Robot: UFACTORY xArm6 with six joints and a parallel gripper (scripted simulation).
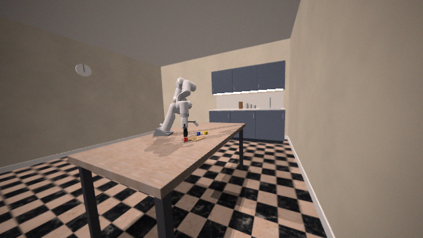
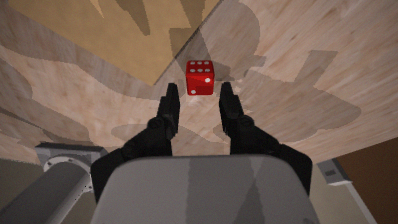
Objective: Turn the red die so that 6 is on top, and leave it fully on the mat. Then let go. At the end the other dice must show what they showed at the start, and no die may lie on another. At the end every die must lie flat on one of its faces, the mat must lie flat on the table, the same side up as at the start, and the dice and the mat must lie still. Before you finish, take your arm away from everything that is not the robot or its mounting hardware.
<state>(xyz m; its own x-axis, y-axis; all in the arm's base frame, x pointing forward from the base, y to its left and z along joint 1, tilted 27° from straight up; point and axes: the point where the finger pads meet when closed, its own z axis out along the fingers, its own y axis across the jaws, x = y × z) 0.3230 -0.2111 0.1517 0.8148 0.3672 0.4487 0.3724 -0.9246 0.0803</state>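
The red die (image 1: pixel 186 139) (image 2: pixel 200 77) lies flat on the bare wooden table (image 1: pixel 139 162), just off a corner of the tan mat (image 1: pixel 197 139) (image 2: pixel 100 30). Its white pips show in the wrist view, and the 2 is on top. My gripper (image 1: pixel 185 134) (image 2: pixel 199 93) hangs straight above the die with its two black fingers apart, one on each side of it. The fingers do not touch it and hold nothing.
A blue die (image 1: pixel 198 133) and a yellow die (image 1: pixel 205 132) lie further back, beyond the mat. The arm's base (image 1: pixel 162 132) stands on the table to the left. The table's right edge runs well away from the dice.
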